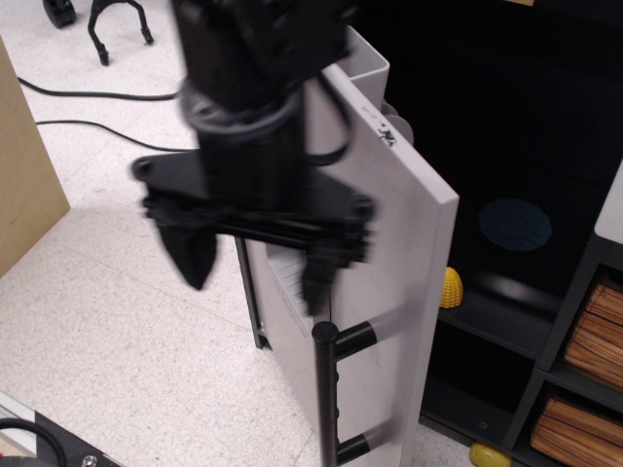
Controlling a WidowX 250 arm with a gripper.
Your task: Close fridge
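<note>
The fridge [506,126] stands open, its interior dark and shelved. Its light grey door [394,243] juts toward me, edge-on, with the black bar handle [326,389] at its lower front and a grey inner door bin [368,60] at the top. My gripper [255,272] hangs in front of the door's outer face, left of the door edge and just above the handle. Its two black fingers [193,261] are spread apart with nothing between them. The gripper body hides the dispenser panel.
A blue plate [514,224] and a yellow corn toy [451,288] sit on fridge shelves. A dark shelf unit with wood-grained boxes [594,336] stands at right. A wooden panel [24,185] is at left. Black cables [107,95] cross the floor. A yellow toy [492,455] lies below.
</note>
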